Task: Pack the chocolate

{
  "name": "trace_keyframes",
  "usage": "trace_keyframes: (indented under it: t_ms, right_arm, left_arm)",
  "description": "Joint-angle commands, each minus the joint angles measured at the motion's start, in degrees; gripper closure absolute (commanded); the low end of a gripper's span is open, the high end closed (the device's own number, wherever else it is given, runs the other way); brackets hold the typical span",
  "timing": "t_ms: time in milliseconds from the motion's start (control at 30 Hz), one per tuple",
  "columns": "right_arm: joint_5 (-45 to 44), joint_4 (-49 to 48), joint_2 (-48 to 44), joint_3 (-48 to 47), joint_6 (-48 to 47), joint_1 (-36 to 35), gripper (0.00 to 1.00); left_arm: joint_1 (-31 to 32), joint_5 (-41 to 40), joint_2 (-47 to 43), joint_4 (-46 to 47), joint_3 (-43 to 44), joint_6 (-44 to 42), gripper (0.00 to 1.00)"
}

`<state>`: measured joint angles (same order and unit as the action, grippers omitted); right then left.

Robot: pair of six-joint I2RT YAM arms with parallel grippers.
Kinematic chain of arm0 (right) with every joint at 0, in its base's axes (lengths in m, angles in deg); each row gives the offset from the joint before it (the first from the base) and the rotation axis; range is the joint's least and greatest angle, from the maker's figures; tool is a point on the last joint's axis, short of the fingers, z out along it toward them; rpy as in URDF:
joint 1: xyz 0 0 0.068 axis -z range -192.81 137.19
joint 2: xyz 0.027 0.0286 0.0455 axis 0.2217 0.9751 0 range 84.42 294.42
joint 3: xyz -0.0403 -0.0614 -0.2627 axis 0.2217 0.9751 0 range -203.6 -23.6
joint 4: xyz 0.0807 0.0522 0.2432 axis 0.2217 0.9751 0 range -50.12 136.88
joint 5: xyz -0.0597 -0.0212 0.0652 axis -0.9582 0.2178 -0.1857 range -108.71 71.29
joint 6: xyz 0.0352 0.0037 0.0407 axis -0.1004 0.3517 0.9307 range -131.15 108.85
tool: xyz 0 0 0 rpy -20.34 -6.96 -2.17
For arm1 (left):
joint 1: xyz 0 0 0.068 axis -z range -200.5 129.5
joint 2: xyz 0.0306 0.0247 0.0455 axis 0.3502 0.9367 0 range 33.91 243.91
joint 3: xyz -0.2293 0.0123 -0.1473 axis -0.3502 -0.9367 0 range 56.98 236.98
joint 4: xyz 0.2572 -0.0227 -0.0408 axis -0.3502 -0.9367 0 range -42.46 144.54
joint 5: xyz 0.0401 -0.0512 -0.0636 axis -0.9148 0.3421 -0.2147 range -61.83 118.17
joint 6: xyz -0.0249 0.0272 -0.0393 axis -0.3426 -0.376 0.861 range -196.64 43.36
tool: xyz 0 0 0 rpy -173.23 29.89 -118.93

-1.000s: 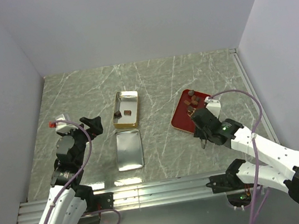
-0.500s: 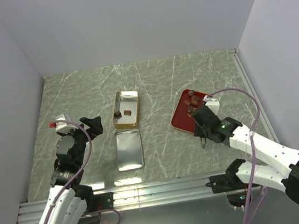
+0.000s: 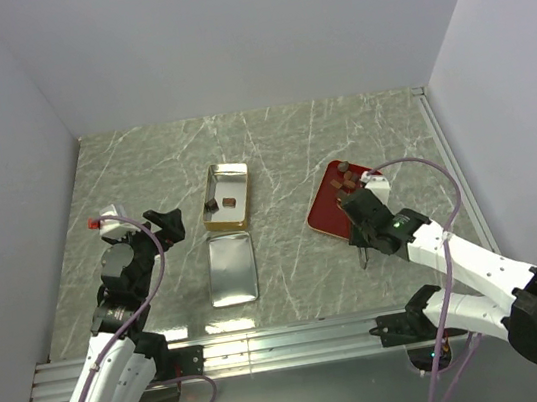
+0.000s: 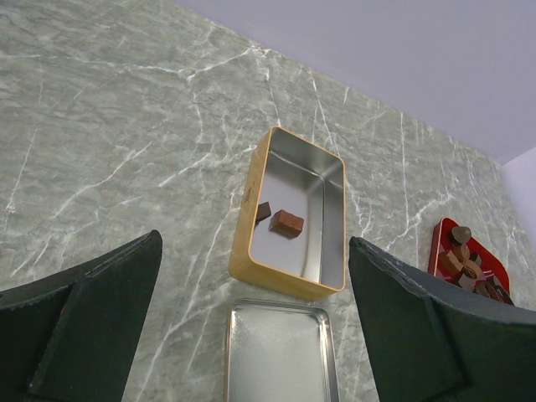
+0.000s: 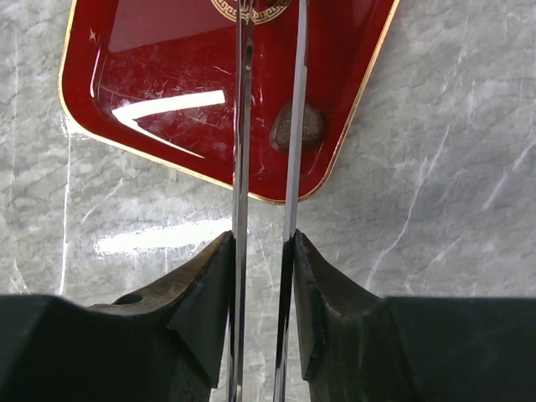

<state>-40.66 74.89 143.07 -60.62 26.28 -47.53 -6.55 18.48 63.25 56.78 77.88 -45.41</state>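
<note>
Left jaws wide, empty; right jaws squeeze tweezers above one tray. Two chocolate chunks in one tin.

Green-grey marbled table, white-veined. Lying on it near the middle: open gold tin, with a silver lid flat just beside its near end. Well to the right, red square tray, turned corner-on.
</note>
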Motion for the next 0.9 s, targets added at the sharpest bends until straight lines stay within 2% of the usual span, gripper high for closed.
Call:
trace_keyframes:
  t_ms: [0, 233, 667, 867]
  right_arm:
    - [-0.4, -2.4, -0.6, -0.8, -0.6, 0.4, 0.63]
    - [0.2, -1.8, -2.9, -1.0, -0.4, 0.4, 0.68]
    - [0.9, 2.7, -10.1, -2.8, -0.3, -0.2, 0.70]
    - [1.9, 0.6, -11.9, -3.0, 0.0, -2.1, 0.71]
  left_arm:
    - [0.2, 1.1, -0.5, 1.0, 0.5, 0.5, 0.01]
    - [0.1, 1.1, -0.5, 1.0, 0.5, 0.5, 0.01]
    - [0.2, 0.7, -0.3, 1.1, 0.5, 0.6, 0.01]
    - [0.2, 0.6, -0.3, 1.0, 0.5, 0.6, 0.01]
